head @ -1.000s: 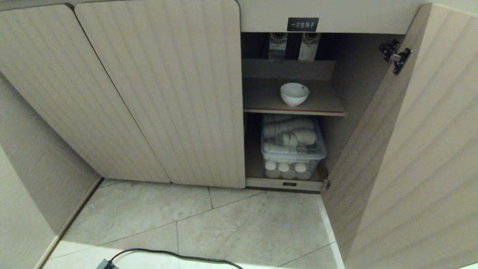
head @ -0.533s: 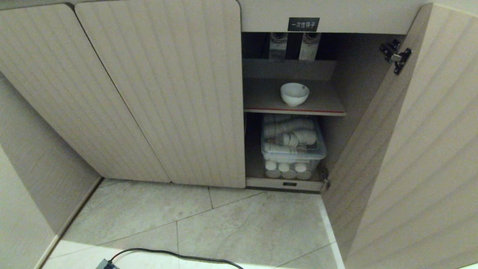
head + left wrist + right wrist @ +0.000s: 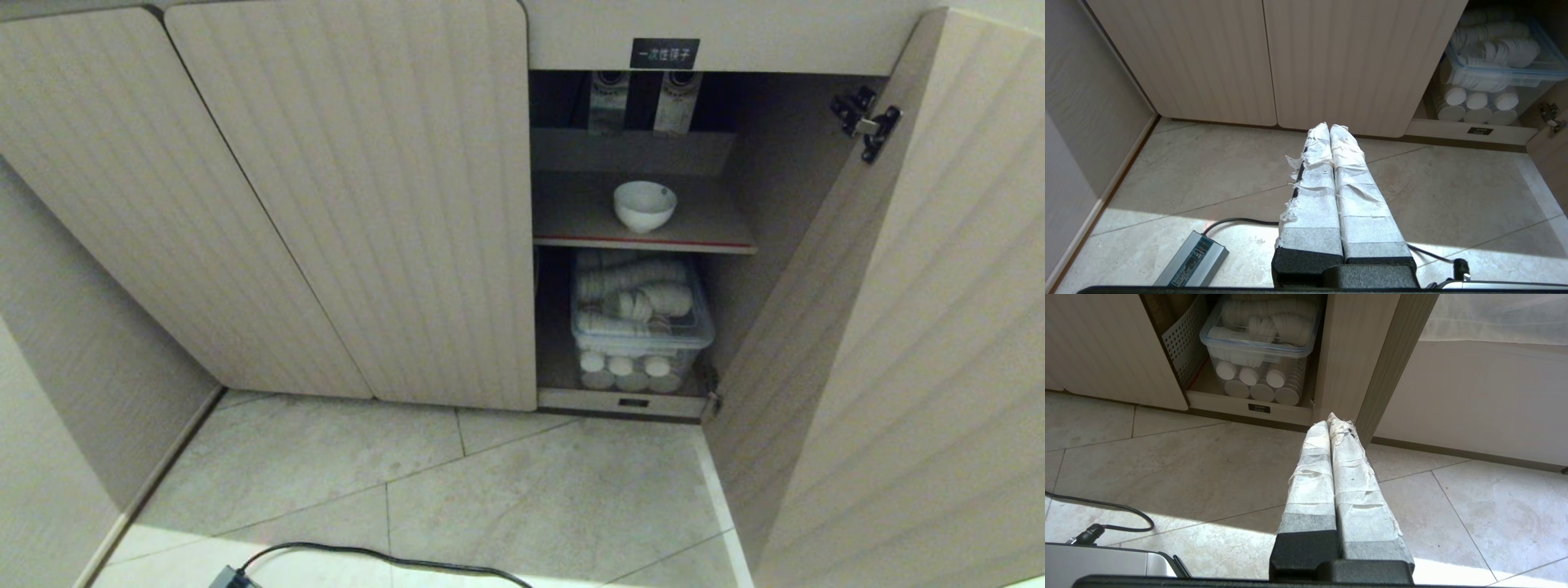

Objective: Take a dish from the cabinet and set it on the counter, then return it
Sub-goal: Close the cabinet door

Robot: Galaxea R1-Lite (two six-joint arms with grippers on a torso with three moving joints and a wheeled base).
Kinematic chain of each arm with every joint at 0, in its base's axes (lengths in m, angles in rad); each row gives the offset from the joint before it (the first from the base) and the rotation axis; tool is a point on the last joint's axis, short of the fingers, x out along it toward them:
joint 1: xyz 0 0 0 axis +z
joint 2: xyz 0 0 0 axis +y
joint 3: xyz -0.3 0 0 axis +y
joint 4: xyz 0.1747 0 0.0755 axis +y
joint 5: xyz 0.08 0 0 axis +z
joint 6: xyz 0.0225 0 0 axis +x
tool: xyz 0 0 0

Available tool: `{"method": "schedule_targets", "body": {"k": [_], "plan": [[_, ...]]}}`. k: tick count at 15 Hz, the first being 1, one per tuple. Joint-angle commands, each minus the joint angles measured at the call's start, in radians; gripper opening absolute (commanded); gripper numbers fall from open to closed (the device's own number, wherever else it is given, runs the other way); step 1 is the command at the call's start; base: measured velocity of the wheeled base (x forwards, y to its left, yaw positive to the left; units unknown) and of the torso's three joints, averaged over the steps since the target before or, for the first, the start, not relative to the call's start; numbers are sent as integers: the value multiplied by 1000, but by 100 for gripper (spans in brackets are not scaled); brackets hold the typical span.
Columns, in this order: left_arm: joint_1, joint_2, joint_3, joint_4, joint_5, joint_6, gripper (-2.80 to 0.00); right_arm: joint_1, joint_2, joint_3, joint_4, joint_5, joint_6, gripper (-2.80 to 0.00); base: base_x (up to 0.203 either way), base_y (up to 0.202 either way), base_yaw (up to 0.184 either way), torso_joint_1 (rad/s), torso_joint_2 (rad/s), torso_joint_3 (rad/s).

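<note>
a: status? anything changed over the last second?

b: basically nothing. the head view is the same apart from a hair of camera drift. the small white bowl point(image 3: 644, 205) hasn't moved; it sits upright on the red-edged upper shelf point(image 3: 571, 219) of the cabinet point(image 3: 343, 204), in the right compartment, roughly mid-shelf. the right door point(image 3: 906, 327) stands swung open; the two fluted doors to the left are shut.

a: tools?

b: left tool point(image 3: 1329, 128) has its taped fingers pressed together, holding nothing. it's low over the tiled floor point(image 3: 506, 490), in front of the closed doors. right tool point(image 3: 1333, 419) is the same, fingers together and empty, hovering near the bottom edge of the open door. neither arm shows in the head view.

a: so the fetch hasn't started.

b: my read, yes. the bowl is untouched on the shelf and no tabletop is in any view, so all the steps are left. whichever tool goes in has to open before it reaches the bowl.

a: obstacles?

b: the clear lidded bin point(image 3: 641, 322) packed with white cups and lids sits on the lower level, directly under the shelf. a black cable point(image 3: 367, 555) and a grey power brick point(image 3: 1192, 260) lie on the near floor. the door's hinge point(image 3: 865, 122) is up on the right. the shelf opening looks tight, so i'd watch for the wrist clipping the shelf edge.
</note>
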State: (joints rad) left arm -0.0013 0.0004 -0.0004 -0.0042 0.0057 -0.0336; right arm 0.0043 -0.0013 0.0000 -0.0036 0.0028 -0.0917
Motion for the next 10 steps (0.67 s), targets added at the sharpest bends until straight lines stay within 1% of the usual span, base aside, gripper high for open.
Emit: {"method": "schedule_targets", "body": {"k": [1, 6, 10], "plan": [[0, 0, -1, 0, 0, -1, -280, 0, 1, 0, 1, 0, 0, -280, 0, 0, 0, 0, 0, 0], [0, 0, 0, 0, 0, 0, -280, 0, 1, 0, -4, -1, -6, -280, 0, 0, 0, 0, 0, 0], [0, 0, -1, 0, 0, -1, -280, 0, 1, 0, 2, -6, 58, -280, 0, 0, 0, 0, 0, 0]]}}
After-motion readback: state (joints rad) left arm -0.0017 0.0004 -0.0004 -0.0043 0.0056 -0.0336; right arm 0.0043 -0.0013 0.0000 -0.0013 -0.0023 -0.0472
